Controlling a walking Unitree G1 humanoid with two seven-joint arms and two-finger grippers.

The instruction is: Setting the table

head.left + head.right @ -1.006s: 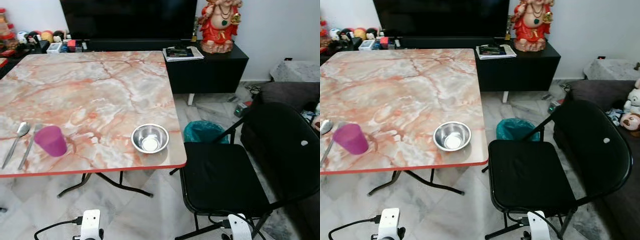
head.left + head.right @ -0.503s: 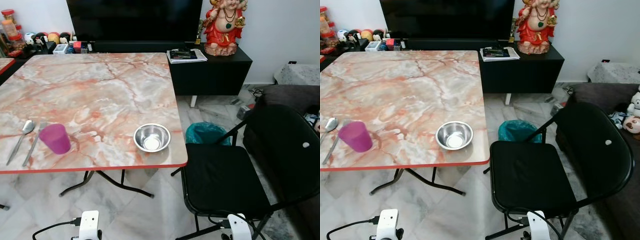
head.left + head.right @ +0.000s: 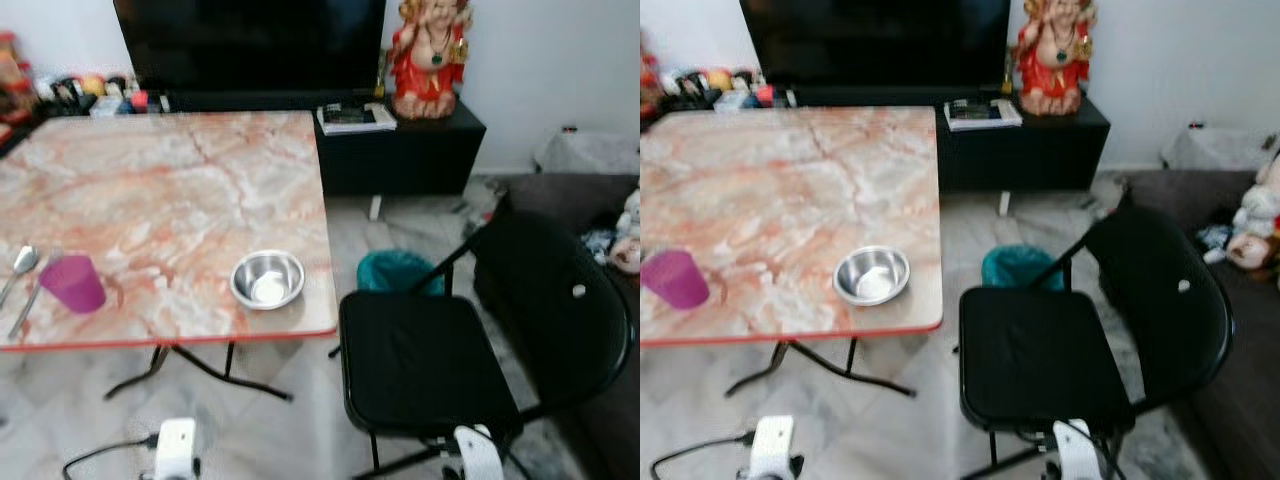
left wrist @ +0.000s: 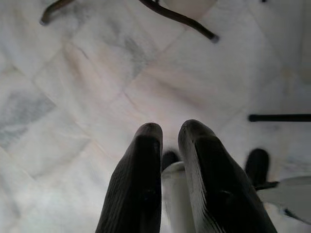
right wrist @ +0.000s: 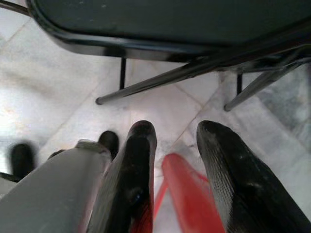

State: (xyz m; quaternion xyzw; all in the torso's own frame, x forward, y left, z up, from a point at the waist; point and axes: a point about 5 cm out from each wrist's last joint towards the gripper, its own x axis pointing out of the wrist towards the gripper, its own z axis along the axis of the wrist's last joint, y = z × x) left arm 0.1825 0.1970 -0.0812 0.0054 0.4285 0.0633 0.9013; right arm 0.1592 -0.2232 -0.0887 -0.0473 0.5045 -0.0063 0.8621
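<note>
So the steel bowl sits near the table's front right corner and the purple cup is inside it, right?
Not quite. The steel bowl does sit near the front right corner of the table, but the purple cup is not inside it: it stands apart at the table's left side, beside the spoon. The left eye view shows this.

Most of the tabletop (image 3: 180, 190) is left bare behind the bowl (image 3: 267, 279), which sits near its front right corner. The front left edge is taken up by a purple cup (image 3: 72, 283) with a spoon (image 3: 19, 266) just beside it. To the right of the bowl, the tabletop's side is flanked by a black folding chair (image 3: 450, 350); a teal bin (image 3: 395, 270) stands in the gap behind it.
</note>
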